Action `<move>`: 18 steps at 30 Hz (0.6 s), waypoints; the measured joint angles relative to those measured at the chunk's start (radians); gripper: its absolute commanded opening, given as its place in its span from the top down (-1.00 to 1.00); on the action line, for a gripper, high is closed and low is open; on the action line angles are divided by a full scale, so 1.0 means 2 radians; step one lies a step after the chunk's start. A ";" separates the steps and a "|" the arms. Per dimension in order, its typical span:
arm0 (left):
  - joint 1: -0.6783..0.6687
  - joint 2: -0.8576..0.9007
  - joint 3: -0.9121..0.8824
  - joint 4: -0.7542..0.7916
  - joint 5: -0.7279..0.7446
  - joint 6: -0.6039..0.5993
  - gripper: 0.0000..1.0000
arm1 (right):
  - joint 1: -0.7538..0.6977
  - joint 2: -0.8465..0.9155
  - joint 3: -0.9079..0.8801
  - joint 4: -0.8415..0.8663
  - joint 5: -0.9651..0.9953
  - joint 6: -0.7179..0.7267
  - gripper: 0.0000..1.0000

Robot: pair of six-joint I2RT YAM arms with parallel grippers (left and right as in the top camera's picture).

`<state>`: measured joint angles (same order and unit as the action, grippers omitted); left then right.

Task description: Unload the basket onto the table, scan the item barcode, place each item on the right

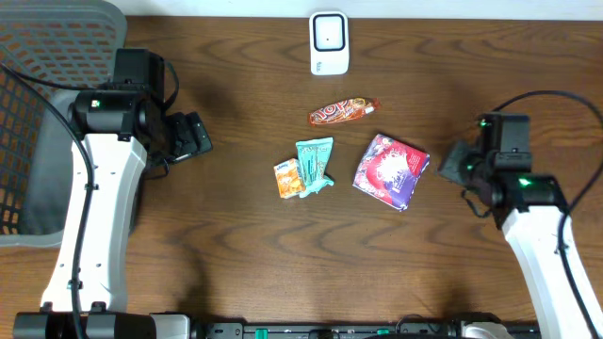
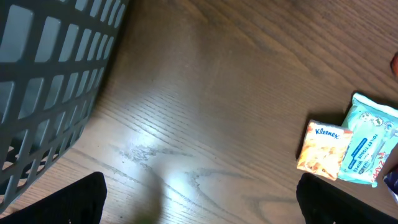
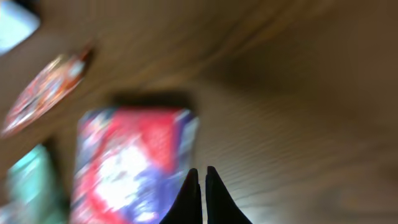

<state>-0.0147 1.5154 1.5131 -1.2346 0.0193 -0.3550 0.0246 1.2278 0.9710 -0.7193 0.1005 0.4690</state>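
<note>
While purple packet (image 1: 390,170) lies on table (image 1: 236,264), basket (image 1: 57,42) stands well apart.

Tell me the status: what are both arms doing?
Left gripper open, empty. Right gripper shut, empty, near red-and-purple foil packet, not touching. White plastic scanner unobstructed.

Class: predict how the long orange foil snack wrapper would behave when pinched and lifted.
The long orange foil snack wrapper looks glossy, so probably slippery. Lying thin and flat, it is likely light and may flop or crinkle.
</note>
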 measured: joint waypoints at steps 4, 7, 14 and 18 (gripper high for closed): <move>0.000 0.000 0.000 0.000 0.000 0.000 -0.95 | 0.000 -0.016 0.006 -0.012 0.121 -0.014 0.98; 0.000 0.000 0.000 0.000 0.000 0.000 -0.96 | 0.000 -0.011 0.006 -0.013 0.185 -0.019 0.98; 0.000 0.000 0.000 0.000 0.000 0.000 -0.95 | 0.000 0.046 0.006 -0.006 0.178 -0.021 0.37; 0.000 0.000 0.000 0.000 0.000 0.000 -0.95 | 0.000 0.081 0.006 0.020 0.055 -0.026 -0.39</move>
<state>-0.0147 1.5154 1.5135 -1.2346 0.0189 -0.3550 0.0250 1.3907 0.9836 -0.6792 0.2100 0.4179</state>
